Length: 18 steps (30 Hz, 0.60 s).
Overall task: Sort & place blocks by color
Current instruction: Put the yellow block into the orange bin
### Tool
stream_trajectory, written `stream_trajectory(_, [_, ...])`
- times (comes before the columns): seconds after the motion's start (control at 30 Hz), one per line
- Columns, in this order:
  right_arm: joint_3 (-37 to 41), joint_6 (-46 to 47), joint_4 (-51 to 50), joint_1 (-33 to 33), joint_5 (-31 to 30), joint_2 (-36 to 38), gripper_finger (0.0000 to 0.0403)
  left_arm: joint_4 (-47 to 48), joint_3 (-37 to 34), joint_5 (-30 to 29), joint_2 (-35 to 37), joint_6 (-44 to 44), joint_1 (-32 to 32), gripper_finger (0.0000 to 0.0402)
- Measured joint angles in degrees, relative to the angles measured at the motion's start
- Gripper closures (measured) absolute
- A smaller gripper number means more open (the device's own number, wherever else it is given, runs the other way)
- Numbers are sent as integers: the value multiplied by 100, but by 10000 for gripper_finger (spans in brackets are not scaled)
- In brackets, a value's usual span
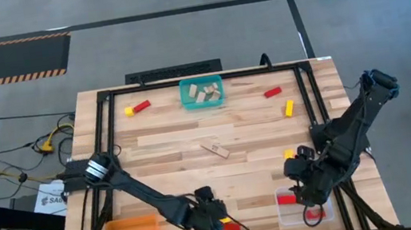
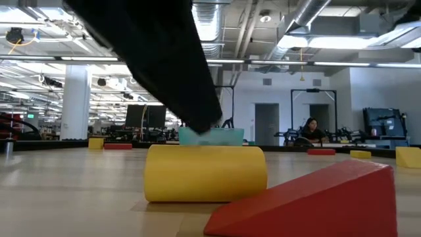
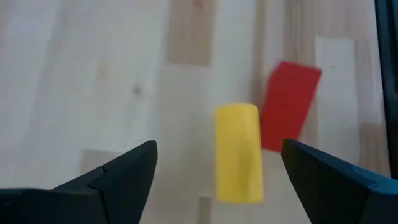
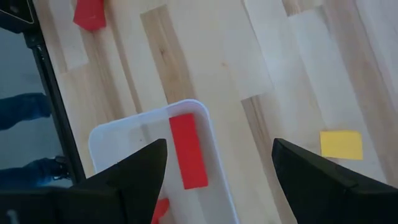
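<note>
The left arm is reaching diagonally across the desk (image 1: 170, 148) to its near edge, its gripper (image 3: 217, 171) hanging with jaws wide apart over a yellow cylinder block (image 3: 237, 152); the cylinder is lying between the jaws, untouched, with a red wedge block (image 3: 288, 106) just beside it; the right arm is folding down at the near right, its gripper (image 4: 217, 168) with jaws apart above the clear bin (image 4: 211, 124), where a red bar block (image 4: 188, 151) is lying.
</note>
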<state>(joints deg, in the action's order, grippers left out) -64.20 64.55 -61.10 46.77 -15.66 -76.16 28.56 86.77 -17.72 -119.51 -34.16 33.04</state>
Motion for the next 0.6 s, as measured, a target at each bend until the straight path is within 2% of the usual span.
stream_trajectory(0.1, [0,15,22,-9,-5,-2,92,-141,53,251,-251,-25,6,70])
stream_trajectory(0.33, [0,164,-1,-81,-46,-2,92,-142,-22,246,-435,-110,6,83])
stream_trajectory(0.43, [0,235,0,-135,-85,-2,92,-111,-49,224,-435,22,-4,124])
stream_trajectory(0.6, [0,256,2,-274,-99,-2,92,-126,-99,313,-429,66,-58,232])
